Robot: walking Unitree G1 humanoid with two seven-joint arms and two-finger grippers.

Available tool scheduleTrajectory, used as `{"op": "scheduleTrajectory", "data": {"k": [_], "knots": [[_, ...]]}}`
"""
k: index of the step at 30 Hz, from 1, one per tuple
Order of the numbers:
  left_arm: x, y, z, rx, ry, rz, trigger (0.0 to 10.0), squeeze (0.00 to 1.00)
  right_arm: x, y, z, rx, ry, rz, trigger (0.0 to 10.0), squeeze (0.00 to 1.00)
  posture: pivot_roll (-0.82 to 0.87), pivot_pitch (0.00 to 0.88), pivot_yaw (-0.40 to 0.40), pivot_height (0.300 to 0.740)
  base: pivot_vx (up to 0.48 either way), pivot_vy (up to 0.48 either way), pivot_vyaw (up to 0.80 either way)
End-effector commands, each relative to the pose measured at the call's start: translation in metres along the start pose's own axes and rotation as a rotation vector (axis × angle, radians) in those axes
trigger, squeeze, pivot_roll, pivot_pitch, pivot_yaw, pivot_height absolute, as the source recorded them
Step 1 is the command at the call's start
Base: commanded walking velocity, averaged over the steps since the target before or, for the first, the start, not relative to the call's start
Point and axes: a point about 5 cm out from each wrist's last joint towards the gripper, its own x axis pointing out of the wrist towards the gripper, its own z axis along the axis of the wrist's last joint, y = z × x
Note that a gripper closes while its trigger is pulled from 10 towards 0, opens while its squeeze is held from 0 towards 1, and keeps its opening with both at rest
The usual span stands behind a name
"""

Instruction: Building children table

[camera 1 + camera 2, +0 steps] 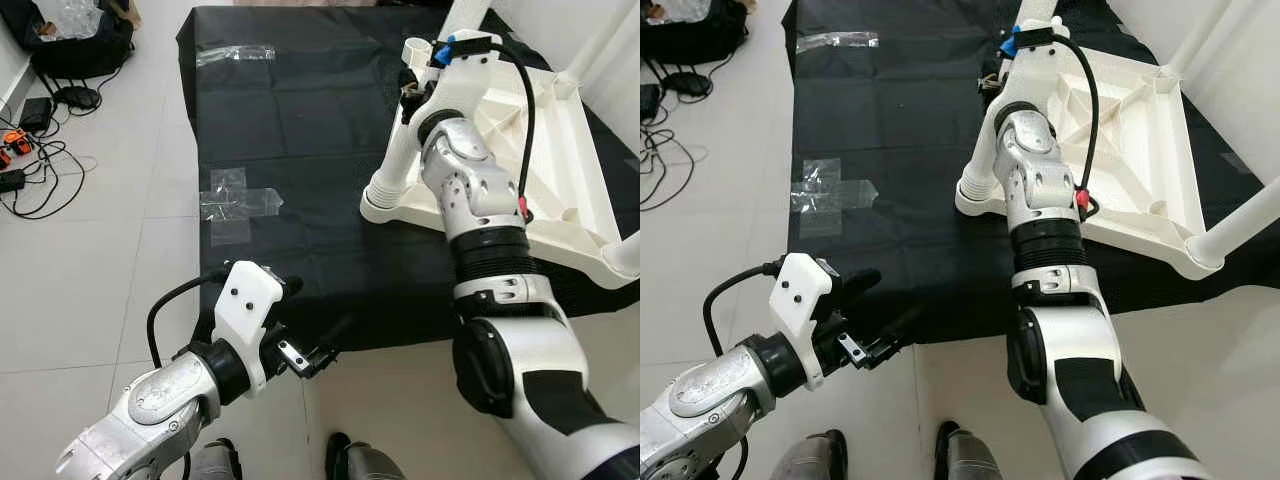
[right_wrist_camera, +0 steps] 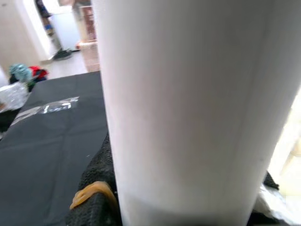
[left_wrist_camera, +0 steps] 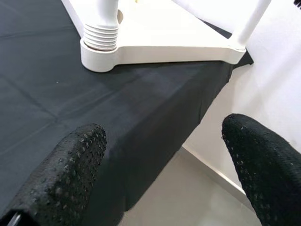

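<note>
Left gripper (image 1: 325, 352) hangs just above table height, at the near edge of the black cloth (image 1: 290, 120); its fingers (image 3: 70, 165) stand released, parted wide, nothing between them; from them the white tabletop (image 1: 545, 150) lies ahead and to the right, well apart. Tabletop rests underside-up on the cloth, ribs showing; the nearest leg (image 1: 400, 150) stands in the corner socket on the tabletop's left side, long axis rising tilted away from the socket. Right gripper (image 1: 412, 95) is at that leg, partway up from the socket; right wrist view has the leg (image 2: 188, 108) close against a black finger (image 2: 96, 188), so I judge the fingers clenched on the leg; right arm is plainly the nearer. Count: one tabletop; three legs visible, all seated; taped patches on the cloth left of the tabletop, two.
</note>
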Motion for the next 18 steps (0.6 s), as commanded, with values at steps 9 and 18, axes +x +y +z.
{"op": "scheduleTrajectory", "data": {"k": [9, 18], "knots": [[-0.002, 0.001, -0.003, 0.008, 0.014, 0.001, 10.0, 0.0, -0.011, -0.025, -0.051, -0.038, 0.128, -0.221, 10.0, 0.0, 0.03, 0.259, -0.096, 0.74, 0.0, 0.0, 0.0], [-0.002, 0.002, -0.003, 0.009, 0.013, 0.003, 10.0, 0.0, -0.024, -0.003, -0.055, -0.15, 0.039, -0.175, 10.0, 0.0, 0.03, 0.259, -0.094, 0.74, 0.0, 0.0, 0.0]]}}
